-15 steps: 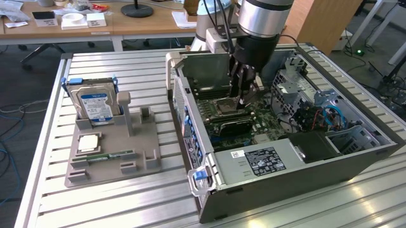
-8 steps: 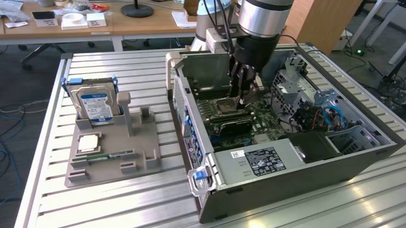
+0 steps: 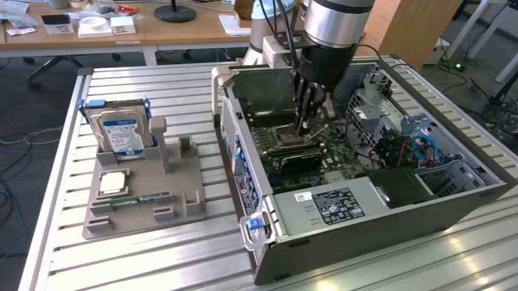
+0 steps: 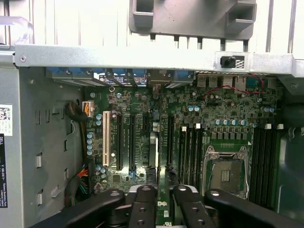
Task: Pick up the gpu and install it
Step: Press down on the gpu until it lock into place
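Ribbed metal tabletop [image 3: 162, 85]; open grey computer case [image 3: 364, 218]. Jaws low over green motherboard [image 4: 190, 118], grip seemingly undecidable. Risk: gpu misaligned, slot damaged.

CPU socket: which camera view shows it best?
The wrist view. There the CPU socket is seen almost whole, with its square metal frame plain and only a bit of its lower edge behind the claw. In the exterior view it is seen at a slant, and the claw covers its edge.
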